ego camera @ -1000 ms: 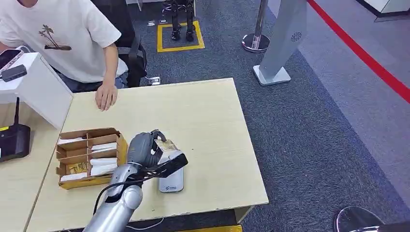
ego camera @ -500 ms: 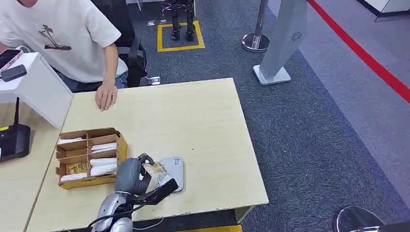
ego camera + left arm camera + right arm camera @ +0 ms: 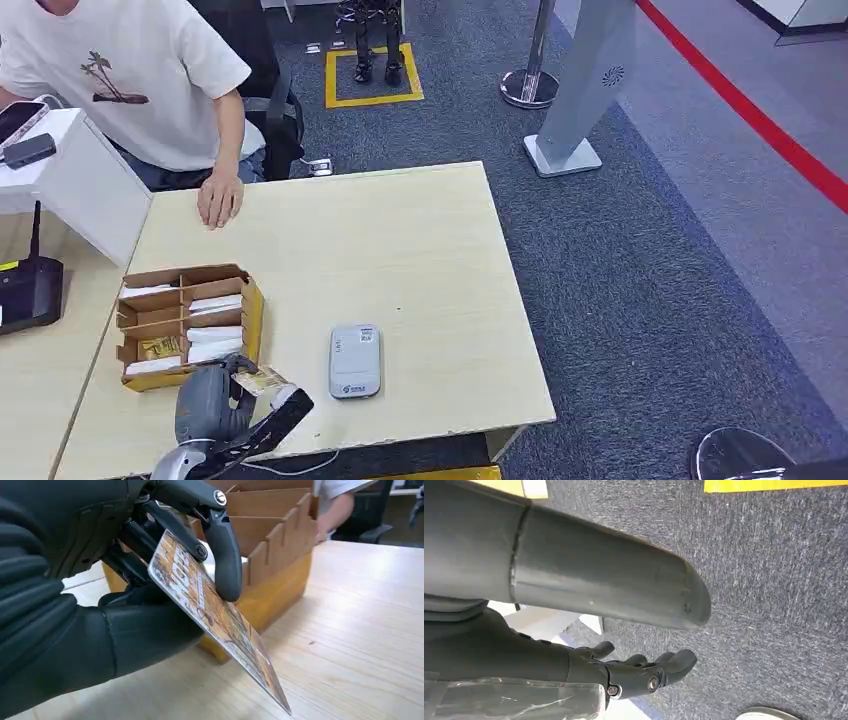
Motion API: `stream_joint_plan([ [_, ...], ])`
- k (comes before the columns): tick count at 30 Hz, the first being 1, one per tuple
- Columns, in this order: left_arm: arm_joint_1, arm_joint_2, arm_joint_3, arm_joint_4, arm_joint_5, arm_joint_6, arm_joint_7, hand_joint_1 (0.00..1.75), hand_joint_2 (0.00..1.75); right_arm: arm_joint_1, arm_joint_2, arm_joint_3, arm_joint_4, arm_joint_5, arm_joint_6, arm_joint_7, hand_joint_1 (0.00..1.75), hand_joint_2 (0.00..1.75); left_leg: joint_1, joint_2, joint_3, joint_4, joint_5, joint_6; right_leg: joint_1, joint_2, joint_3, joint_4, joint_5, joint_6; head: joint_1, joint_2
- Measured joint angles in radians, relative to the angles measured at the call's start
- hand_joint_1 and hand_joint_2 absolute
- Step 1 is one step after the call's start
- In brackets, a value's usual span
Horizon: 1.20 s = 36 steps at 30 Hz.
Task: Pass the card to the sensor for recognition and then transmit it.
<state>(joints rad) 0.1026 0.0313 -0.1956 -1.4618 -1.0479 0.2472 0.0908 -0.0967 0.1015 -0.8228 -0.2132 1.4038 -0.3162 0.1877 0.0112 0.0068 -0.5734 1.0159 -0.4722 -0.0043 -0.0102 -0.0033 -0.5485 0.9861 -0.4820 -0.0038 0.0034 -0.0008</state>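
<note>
Right, on the head view I see my left hand [image 3: 215, 410] at the near edge of the table [image 3: 400, 250], pinching the card [image 3: 262, 381] between thumb and fingers. The card sits just left of the white card reader [image 3: 355, 361], apart from it, and just in front of the partitioned cardboard box [image 3: 185, 325]. A person's hand [image 3: 220, 200] rests flat on the table's far edge, well beyond the reader.

On the left wrist view the orange-brown printed card [image 3: 220, 625] is clamped under a dark finger [image 3: 225, 555], tilted, its free corner low over the wood; I can't tell if it touches. The box [image 3: 270, 565] stands right behind it.

On the right wrist view my right hand [image 3: 634, 672] hangs over grey carpet [image 3: 774, 580], fingers loosely curled and apart, holding nothing.
</note>
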Motion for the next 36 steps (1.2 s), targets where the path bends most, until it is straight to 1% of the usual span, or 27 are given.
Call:
stream_joint_plan([
  [5,0.0,0.005,0.046,0.0,0.006,0.002,-0.003,1.75,1.75,0.0,0.0,0.0,0.0,0.003,0.0,0.0,0.0,0.0,0.0,0.0,0.0,0.0,0.0,0.0,0.0,0.0,0.0,0.0,0.0,0.0,0.0,0.0],
  [13,0.0,0.008,0.07,0.0,0.007,0.002,-0.005,1.75,1.75,-0.001,0.0,0.0,0.0,0.004,0.0,0.0,0.0,0.0,0.0,0.0,0.0,0.0,0.0,0.0,0.0,0.0,0.0,0.0,0.0,0.0,0.0,0.0],
  [16,-0.011,0.008,0.073,0.0,0.01,0.002,-0.034,1.75,1.75,-0.001,0.0,0.0,0.0,0.016,0.0,0.001,0.0,0.0,0.0,0.0,0.0,0.0,0.0,0.0,0.0,0.0,0.0,0.0,0.0,0.0,0.0,0.0],
  [18,-0.044,0.004,0.072,0.007,0.011,0.0,-0.064,1.75,1.75,-0.004,0.0,0.0,0.0,0.024,0.002,0.002,0.0,0.0,0.0,-0.001,0.0,0.0,0.001,0.0,0.0,-0.002,0.0,0.0,0.0,0.0,0.0,0.0],
  [20,-0.099,-0.006,0.071,0.023,0.009,-0.007,-0.089,1.75,1.75,-0.011,0.0,0.002,0.0,0.034,0.005,0.002,0.0,0.0,0.0,-0.001,0.0,0.0,0.002,0.001,0.0,-0.002,0.0,0.0,0.001,0.0,0.0,0.0],
  [23,-0.176,-0.03,0.052,0.058,0.004,-0.019,-0.108,1.75,1.75,-0.021,0.0,0.007,0.0,0.042,0.015,0.005,0.0,0.0,0.0,-0.001,0.0,0.0,0.003,0.001,0.0,-0.003,0.0,0.0,0.002,0.001,0.0,0.0],
  [26,-0.249,-0.06,0.016,0.102,0.015,-0.027,-0.119,1.75,1.75,-0.025,0.001,0.01,0.0,0.049,0.021,0.009,0.0,0.0,-0.001,-0.001,0.0,0.001,0.003,0.001,0.0,-0.003,0.001,0.0,0.003,0.001,0.0,0.0],
  [29,-0.288,-0.08,-0.005,0.132,0.03,-0.028,-0.129,1.75,1.75,-0.026,0.002,0.011,0.0,0.052,0.021,0.01,0.0,0.0,-0.001,-0.001,0.0,0.001,0.003,0.001,0.0,-0.002,0.0,0.0,0.003,0.001,0.0,0.0],
  [36,-0.341,-0.114,-0.054,0.188,0.067,-0.034,-0.144,1.75,1.75,-0.03,0.002,0.02,0.0,0.059,0.023,0.018,0.0,0.0,0.0,-0.001,-0.001,0.001,0.003,0.001,0.0,-0.002,0.0,0.0,0.003,0.001,0.0,0.0],
])
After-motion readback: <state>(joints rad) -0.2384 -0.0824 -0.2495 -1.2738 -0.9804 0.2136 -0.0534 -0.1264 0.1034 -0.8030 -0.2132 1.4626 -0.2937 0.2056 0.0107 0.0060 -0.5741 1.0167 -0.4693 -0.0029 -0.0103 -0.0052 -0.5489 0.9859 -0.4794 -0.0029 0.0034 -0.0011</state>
